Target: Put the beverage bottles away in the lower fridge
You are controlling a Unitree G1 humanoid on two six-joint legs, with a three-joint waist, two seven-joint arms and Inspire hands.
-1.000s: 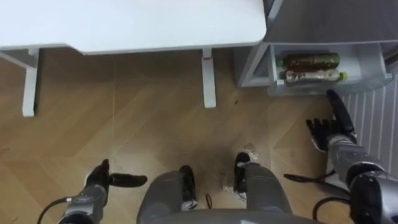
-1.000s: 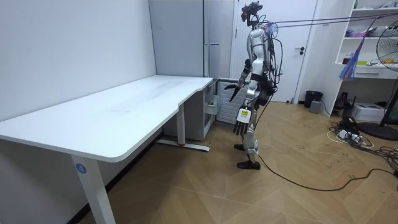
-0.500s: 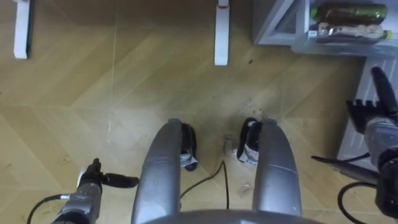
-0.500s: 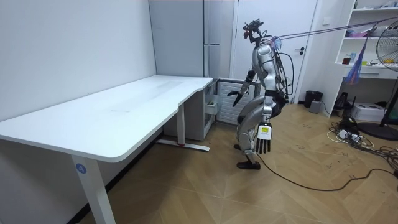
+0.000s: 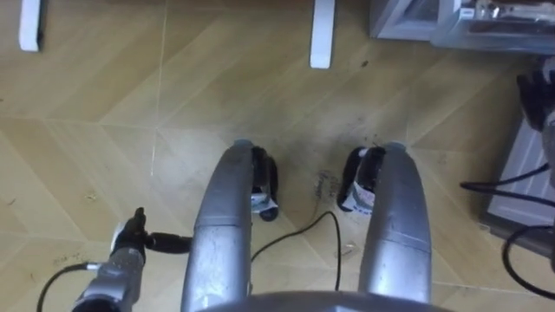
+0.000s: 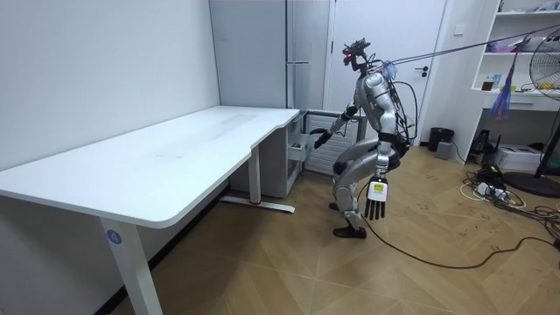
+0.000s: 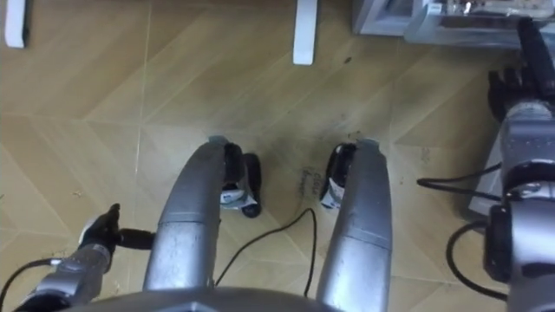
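Evidently drinks (image 7: 461, 9) lie in fridge drawer (image 7: 451, 33). R. hand (image 7: 513, 82) beside it, empty, fingers straight; L. hand (image 6: 376, 197) slack. Next, you push drawer shut.

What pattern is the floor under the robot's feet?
Light brown wooden floor laid in a herringbone pattern, clearest in the left eye view.

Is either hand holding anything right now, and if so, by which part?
Nothing is held. The left hand hangs open beside the leg. The right hand points straight, empty fingers toward the fridge drawer.
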